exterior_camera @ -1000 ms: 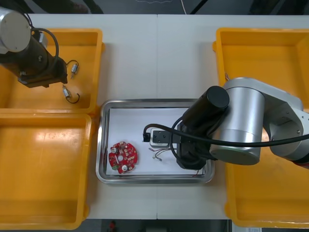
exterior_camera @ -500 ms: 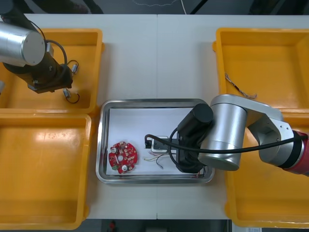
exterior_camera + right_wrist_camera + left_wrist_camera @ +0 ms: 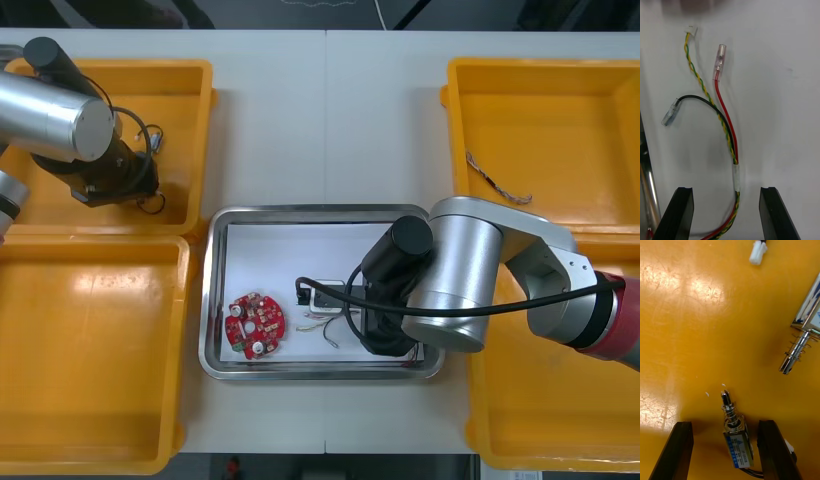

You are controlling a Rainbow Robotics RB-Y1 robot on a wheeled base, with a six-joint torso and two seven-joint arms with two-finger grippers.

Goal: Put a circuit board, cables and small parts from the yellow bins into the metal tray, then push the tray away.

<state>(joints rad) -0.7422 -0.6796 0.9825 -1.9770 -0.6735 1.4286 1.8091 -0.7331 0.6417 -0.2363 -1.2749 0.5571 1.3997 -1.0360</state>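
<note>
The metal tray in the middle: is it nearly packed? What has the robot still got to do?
Partly done. The red circuit board and a red and yellow cable lie in the metal tray, the cable under the open right gripper. In hand: the open left gripper straddles a small metal part in the far left yellow bin. Left: grasp that part, carry it over, then push the tray away.

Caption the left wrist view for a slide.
Left gripper, fingers open, straddles a small metal part lying in a yellow bin.
</note>
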